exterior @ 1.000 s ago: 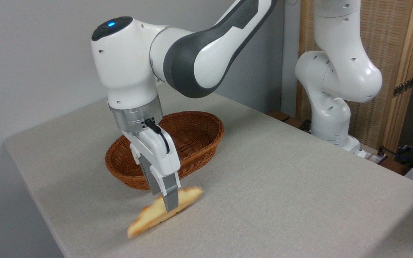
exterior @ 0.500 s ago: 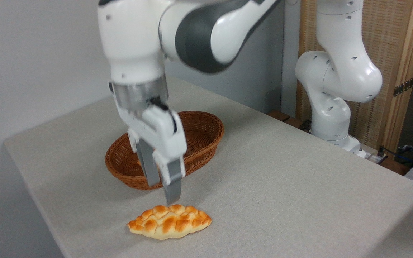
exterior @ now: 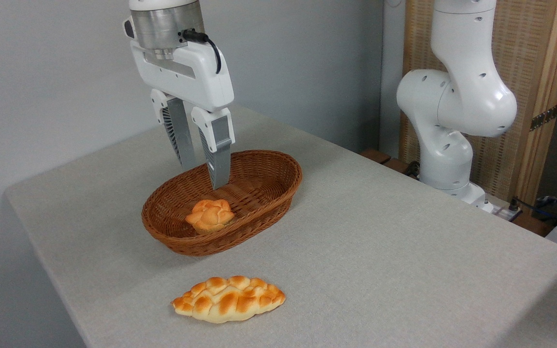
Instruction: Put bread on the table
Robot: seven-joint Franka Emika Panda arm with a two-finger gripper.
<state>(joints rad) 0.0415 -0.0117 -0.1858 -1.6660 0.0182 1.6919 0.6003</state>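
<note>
A: What has moved?
B: The gripper [exterior: 204, 176] has been raised above the wicker basket [exterior: 278, 191], jaws parted and empty. The braided loaf [exterior: 228, 305] is left flat on the table [exterior: 380, 251].
A: How would it be handled?
B: Probably light and soft; best pinched gently across the middle.

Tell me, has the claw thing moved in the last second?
Yes. The gripper has risen from the bread, now hanging open above the basket.
</note>
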